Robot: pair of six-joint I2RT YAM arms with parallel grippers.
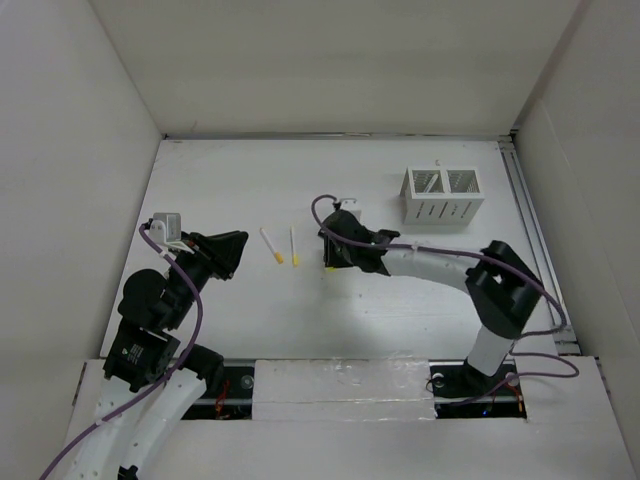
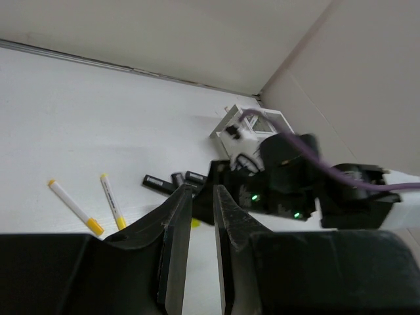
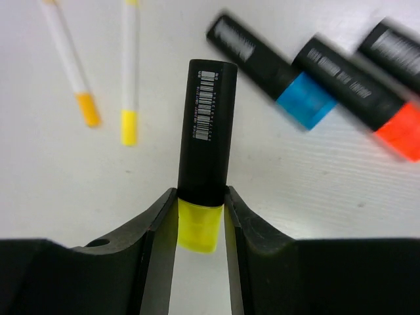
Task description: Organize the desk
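Now the right gripper (image 3: 201, 203) has its jaws pinching the yellow marker (image 3: 207, 125), one finger on each side, just where the black body meets the yellow cap. The marker is held up above the desk (image 1: 230, 170), the wide white top that carries everything, near its middle. The grip sits at the cap end and not at the middle of the body, so I think the long black part may swing down while it is raised. To do this step well, the jaws should stay firmly closed, and any further lift should go straight up and slowly. The blue marker (image 3: 282, 72) lies near on the right with the red marker (image 3: 387, 111) just beside it, and two pens (image 3: 130, 65) lie apart on the left, so no sideways drag is wanted. The likely goal is the slotted box (image 1: 442, 195), far right on the desk; the marker should be turned upright over one compartment before release. The left gripper (image 2: 202, 193) hangs near the pens with its jaws almost pressed together, only a thin slit between them and nothing in it.
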